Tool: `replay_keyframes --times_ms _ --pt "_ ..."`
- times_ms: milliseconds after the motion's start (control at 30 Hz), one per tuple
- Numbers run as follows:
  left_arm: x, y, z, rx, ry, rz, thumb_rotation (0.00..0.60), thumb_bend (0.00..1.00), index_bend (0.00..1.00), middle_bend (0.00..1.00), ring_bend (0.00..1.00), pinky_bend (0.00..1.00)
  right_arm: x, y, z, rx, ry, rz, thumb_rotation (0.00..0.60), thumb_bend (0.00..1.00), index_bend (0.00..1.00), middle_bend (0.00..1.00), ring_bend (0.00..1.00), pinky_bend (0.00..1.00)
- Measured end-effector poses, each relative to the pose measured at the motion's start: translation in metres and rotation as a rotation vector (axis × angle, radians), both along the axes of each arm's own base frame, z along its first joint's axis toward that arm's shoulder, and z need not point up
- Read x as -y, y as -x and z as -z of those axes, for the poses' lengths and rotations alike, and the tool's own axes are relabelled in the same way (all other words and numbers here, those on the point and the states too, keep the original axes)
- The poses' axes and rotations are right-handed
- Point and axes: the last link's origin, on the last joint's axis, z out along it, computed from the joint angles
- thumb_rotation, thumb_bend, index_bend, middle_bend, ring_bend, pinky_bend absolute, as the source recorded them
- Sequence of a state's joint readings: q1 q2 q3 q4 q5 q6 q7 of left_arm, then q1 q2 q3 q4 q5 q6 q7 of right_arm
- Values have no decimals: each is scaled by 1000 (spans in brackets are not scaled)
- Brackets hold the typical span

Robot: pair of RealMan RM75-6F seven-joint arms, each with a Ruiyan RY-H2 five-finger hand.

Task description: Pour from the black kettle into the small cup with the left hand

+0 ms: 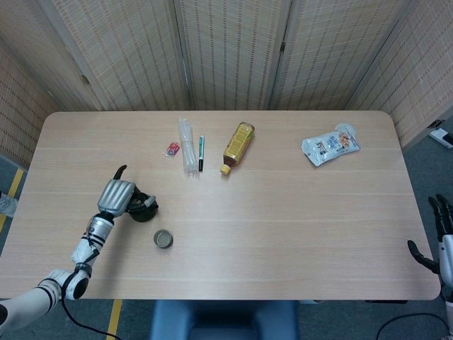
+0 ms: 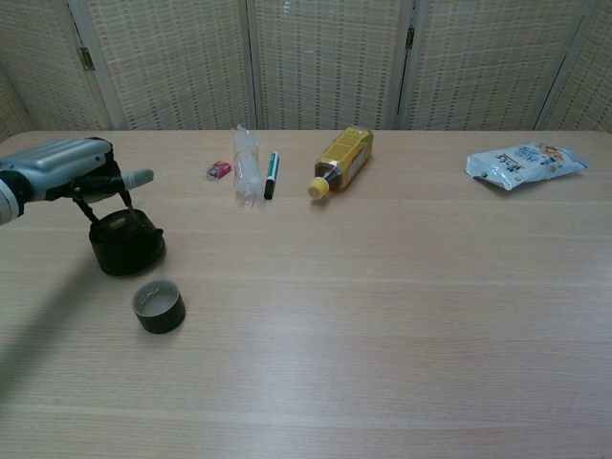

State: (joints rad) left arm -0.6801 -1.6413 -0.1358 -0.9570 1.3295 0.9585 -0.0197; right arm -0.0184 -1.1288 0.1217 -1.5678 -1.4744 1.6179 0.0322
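Observation:
The black kettle (image 2: 124, 245) is still tilted at the left, its base not yet flat on the wood. My left hand (image 2: 65, 169) is above and left of it, fingers curled around the kettle's thin bail handle. From the head view the same left hand (image 1: 115, 196) covers part of the kettle (image 1: 145, 208). The small cup (image 2: 159, 307), dark and round, sits just in front and to the right of the kettle, apart from it; the cup (image 1: 163, 239) looks upright. My right hand (image 1: 442, 232) hangs off the table's right edge, fingers spread, holding nothing.
Along the far side lie a clear plastic wrapper (image 2: 246, 164), a green pen (image 2: 271, 174), a small red item (image 2: 219, 170), a yellow bottle on its side (image 2: 343, 159) and a snack bag (image 2: 524, 163). The table edge (image 1: 233, 298) is near the cup.

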Motion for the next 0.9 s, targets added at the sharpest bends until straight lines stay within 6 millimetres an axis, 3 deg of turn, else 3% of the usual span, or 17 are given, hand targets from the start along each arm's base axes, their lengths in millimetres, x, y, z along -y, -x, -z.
replay_keyframes --times_ms 233,533,767,900 --pt "1 0 4 -10 11 0 0 230 860 898 724 0 -2 -1 -1 -1 3 2 600 289 2 89 199 15" --pt "1 -2 6 -17 18 10 0 230 715 730 554 0 -2 -1 -1 0 5 2 600 289 2 94 188 15" --pt "-1 -5 9 -23 37 -18 0 230 452 407 258 0 -3 1 -1 3 6 6 600 288 2 97 188 14" --pt "-3 -9 8 3 28 -38 0 231 347 318 166 0 -3 2 -2 4 8 6 600 288 2 96 188 14"
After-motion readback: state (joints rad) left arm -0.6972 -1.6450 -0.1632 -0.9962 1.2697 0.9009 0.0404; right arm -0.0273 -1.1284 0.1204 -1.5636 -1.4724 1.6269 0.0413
